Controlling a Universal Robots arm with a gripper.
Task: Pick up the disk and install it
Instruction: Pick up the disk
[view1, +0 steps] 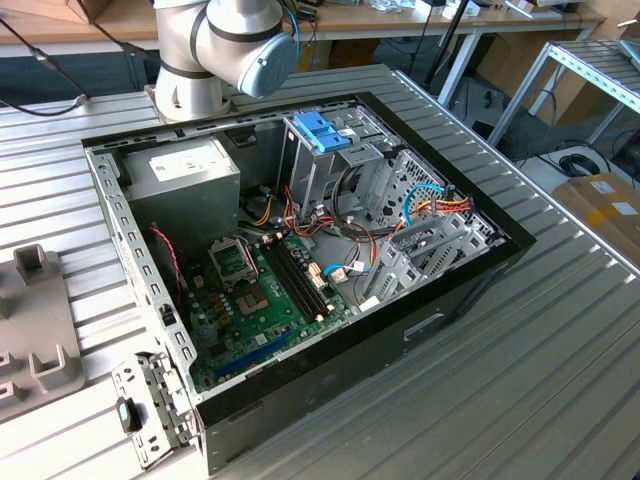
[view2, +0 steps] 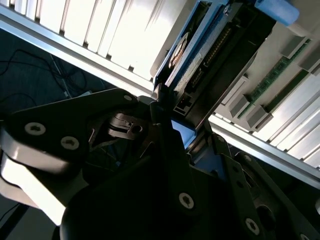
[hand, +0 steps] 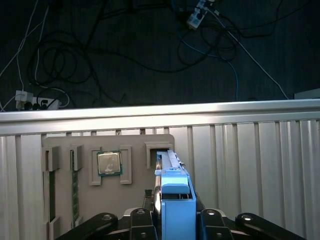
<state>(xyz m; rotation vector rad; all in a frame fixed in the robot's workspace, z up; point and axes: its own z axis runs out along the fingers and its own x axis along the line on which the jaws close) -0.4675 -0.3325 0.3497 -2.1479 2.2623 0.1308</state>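
A: Exterior view: even light is falling across the table (view1: 560, 330); the case (view1: 440, 300) interior is lying in soft shadow.

B: Second wrist view: table slats are glaring white; the gripper (view2: 175, 117) and the disk (view2: 220, 50) are silhouetting dark.

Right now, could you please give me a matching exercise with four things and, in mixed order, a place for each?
Things:
1 the disk
2 processor chip
3 motherboard
4 blue latch

Places:
a in a recess of the grey tray
b on top of the drive cage
c held in the gripper
d flat on the floor of the computer case

Pairs: 1-c; 2-a; 3-d; 4-b
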